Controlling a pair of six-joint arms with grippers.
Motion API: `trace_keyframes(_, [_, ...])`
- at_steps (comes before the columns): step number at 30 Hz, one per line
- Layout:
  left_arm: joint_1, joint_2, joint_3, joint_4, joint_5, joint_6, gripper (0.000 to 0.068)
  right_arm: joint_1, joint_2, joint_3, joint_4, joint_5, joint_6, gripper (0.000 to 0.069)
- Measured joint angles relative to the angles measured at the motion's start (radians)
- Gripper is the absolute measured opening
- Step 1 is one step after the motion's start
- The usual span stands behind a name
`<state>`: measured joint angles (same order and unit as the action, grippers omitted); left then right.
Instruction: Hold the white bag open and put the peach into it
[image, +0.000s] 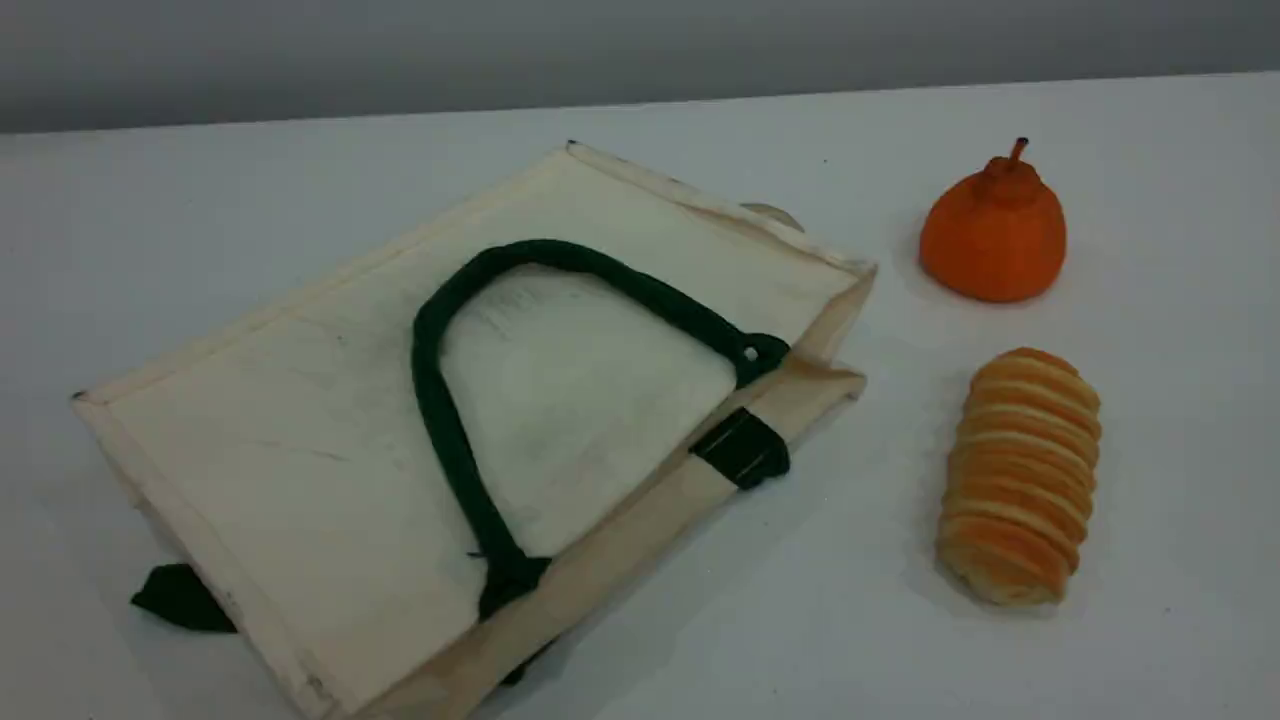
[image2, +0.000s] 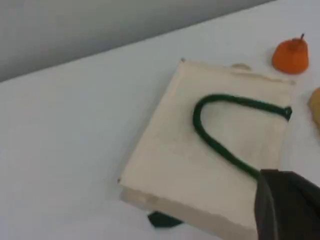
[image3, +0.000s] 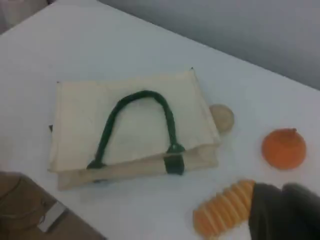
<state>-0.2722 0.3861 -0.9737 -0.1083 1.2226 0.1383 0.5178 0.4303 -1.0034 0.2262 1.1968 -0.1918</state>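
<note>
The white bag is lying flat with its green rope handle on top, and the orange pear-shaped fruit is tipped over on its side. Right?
Not quite. The orange pear-shaped fruit stands upright, stem up, as the scene view shows. The white bag does lie flat with its green rope handle on top.

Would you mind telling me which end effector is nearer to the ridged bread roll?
Right. The right end effector hangs just beside the bread roll; the left end effector is over the white bag's edge, the roll away at its view's margin.

White bag (image: 300, 440) flat, closed; peach (image3: 221, 118) maybe behind.
</note>
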Motion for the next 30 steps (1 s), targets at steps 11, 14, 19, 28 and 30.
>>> trace_keyframes(11, [0.0, -0.059, 0.13, -0.034, -0.002, 0.001, 0.0008, 0.0, -0.289, 0.326, -0.021, -0.078, -0.033, 0.0033])
trace_keyframes(14, [0.0, -0.069, 0.18, -0.034, -0.002, 0.001, 0.0008, 0.0, -0.342, 0.388, -0.043, -0.101, -0.005, 0.0033])
trace_keyframes(19, [0.0, -0.085, 0.261, -0.034, -0.002, 0.001, 0.0008, 0.0, -0.382, 0.464, -0.064, -0.099, 0.003, 0.0034])
trace_keyframes(28, [0.0, -0.117, 0.327, -0.054, -0.002, 0.001, 0.0009, 0.0, -0.383, 0.486, -0.074, -0.106, 0.012, 0.0034])
trace_keyframes(30, [0.0, -0.121, 0.327, -0.058, -0.002, 0.006, 0.0009, 0.0, -0.383, 0.493, -0.075, -0.122, 0.012, 0.0034])
